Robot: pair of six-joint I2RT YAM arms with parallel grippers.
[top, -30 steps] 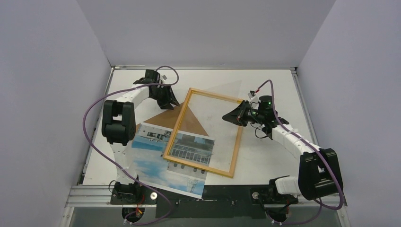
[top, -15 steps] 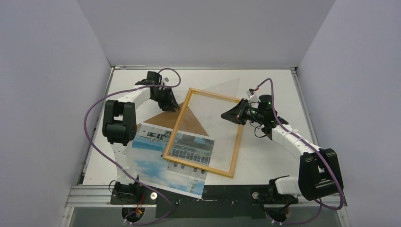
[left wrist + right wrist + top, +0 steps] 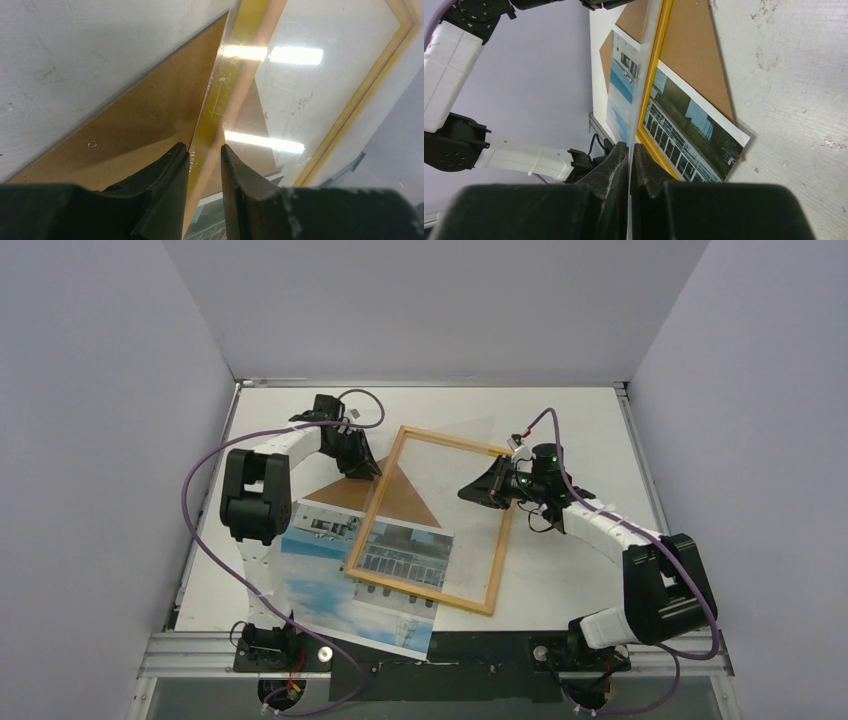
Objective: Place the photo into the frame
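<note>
The frame (image 3: pixel 372 510) lies back-up in mid table, slanted. My left gripper (image 3: pixel 366 467) is part shut around the clear sheet's left edge, by the frame's far left rail; in the left wrist view the fingers (image 3: pixel 165 172) straddle the sheet's edge (image 3: pixel 225 90). My right gripper (image 3: pixel 478 490) is shut on the clear sheet (image 3: pixel 450 500), which hangs over the frame's opening. In the right wrist view the fingers (image 3: pixel 616 160) pinch the sheet's thin edge. The photo (image 3: pixel 330 590) lies flat at the near left, its right part under the frame; it also shows in the right wrist view (image 3: pixel 689 125).
The brown backing board (image 3: pixel 345 492) lies under the frame's far left part and under the photo's far edge; it also shows in the left wrist view (image 3: pixel 140 120). White table (image 3: pixel 580 430) with walls on three sides.
My right gripper has moved left with the clear sheet, bringing it further over the frame. My left gripper has shifted slightly nearer by the frame's rail.
</note>
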